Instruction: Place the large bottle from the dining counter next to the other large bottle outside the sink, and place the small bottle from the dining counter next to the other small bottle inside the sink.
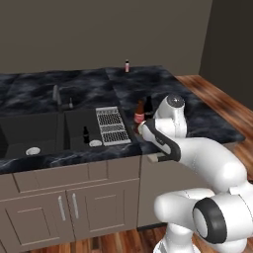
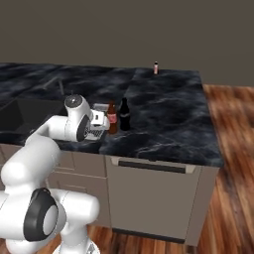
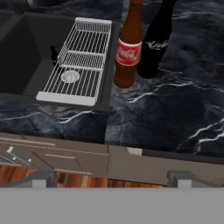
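Brown bottle (image 3: 128, 50) stands apart beyond the open hand (image 3: 111, 177).

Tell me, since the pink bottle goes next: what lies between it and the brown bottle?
Bare black marble counter lies between the small pink bottle and the brown bottle in the right base view; the black bottle stands just beside the brown one.

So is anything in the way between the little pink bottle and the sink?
Nothing visible blocks it. The pink bottle stands alone at the counter's far edge, with bare marble between it and the sink. The brown bottle and black bottle stand nearer, off to one side.
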You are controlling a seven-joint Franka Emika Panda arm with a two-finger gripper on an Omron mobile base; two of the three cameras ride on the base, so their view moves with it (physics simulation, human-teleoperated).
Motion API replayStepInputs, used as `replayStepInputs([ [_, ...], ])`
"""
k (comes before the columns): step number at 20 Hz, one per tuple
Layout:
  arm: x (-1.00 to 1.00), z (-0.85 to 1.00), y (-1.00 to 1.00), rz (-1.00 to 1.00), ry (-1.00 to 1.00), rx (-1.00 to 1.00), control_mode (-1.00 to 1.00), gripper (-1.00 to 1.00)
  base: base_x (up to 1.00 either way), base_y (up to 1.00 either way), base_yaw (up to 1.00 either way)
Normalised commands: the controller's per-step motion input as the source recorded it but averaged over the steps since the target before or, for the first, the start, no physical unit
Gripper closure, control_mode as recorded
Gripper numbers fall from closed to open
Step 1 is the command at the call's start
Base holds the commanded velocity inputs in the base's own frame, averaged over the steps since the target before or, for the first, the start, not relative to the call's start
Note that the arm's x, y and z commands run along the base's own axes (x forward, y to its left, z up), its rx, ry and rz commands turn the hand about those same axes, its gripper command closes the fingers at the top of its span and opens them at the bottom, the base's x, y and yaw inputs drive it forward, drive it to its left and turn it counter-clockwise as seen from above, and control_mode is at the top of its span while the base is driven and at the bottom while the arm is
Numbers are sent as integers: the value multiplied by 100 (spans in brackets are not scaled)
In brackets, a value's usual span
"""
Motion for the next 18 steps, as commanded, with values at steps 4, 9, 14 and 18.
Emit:
replayStepInputs([
  [4, 0, 0, 0, 0, 0, 0, 100, -100, 0, -68, 0],
  [9, 0, 0, 0, 0, 0, 0, 100, -100, 0, -84, 0],
  [14, 0, 0, 0, 0, 0, 0, 100, -100, 0, -81, 0],
  [18, 0, 0, 0, 0, 0, 0, 100, -100, 0, -88, 0],
])
